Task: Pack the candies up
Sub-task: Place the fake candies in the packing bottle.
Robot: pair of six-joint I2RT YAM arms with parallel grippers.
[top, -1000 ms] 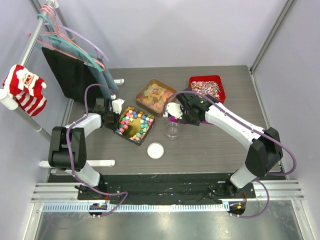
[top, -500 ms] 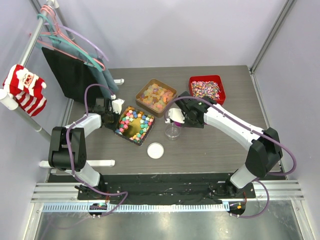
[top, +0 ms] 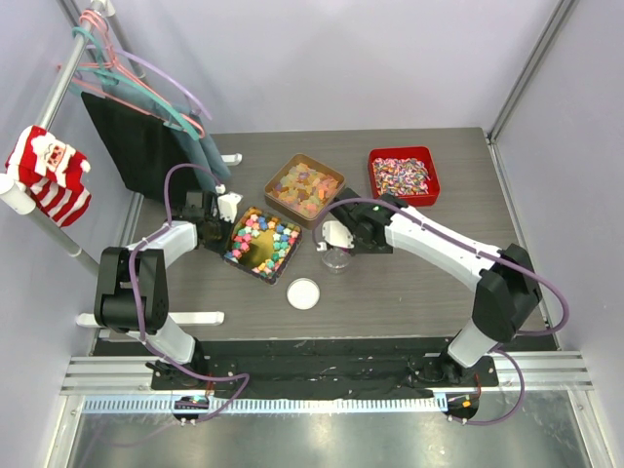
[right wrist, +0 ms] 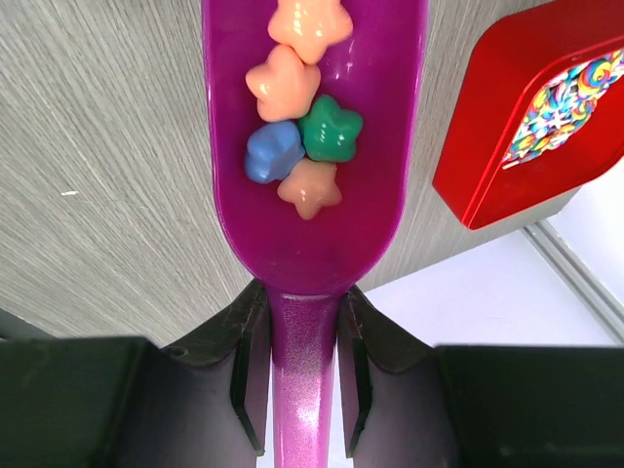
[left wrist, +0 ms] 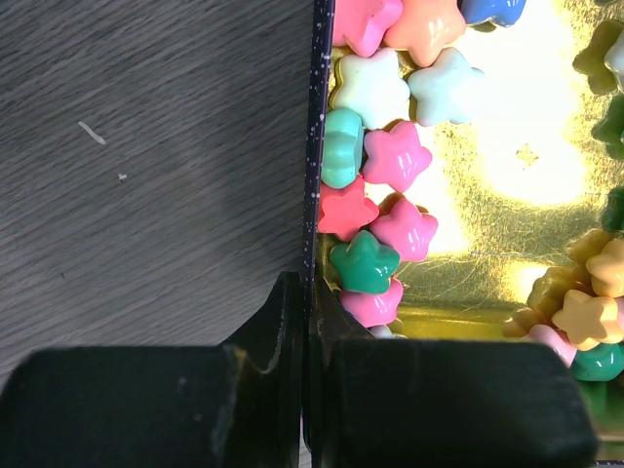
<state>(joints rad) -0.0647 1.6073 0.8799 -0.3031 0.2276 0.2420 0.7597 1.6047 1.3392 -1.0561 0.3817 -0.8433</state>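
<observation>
— Where are your star candies point(left wrist: 395, 156)?
— Mostly in the gold tray point(left wrist: 318, 97), a few in the purple scoop point(right wrist: 312, 244).
— End effectors?
— Your left end effector point(left wrist: 304, 302) pinches the tray wall; your right end effector point(right wrist: 302, 341) grips the scoop handle.

The dark desk's point(top: 390, 302) middle is blocked by a clear jar point(top: 336, 261) and a round white lid point(top: 303, 293). Room is left along its near edge.
</observation>
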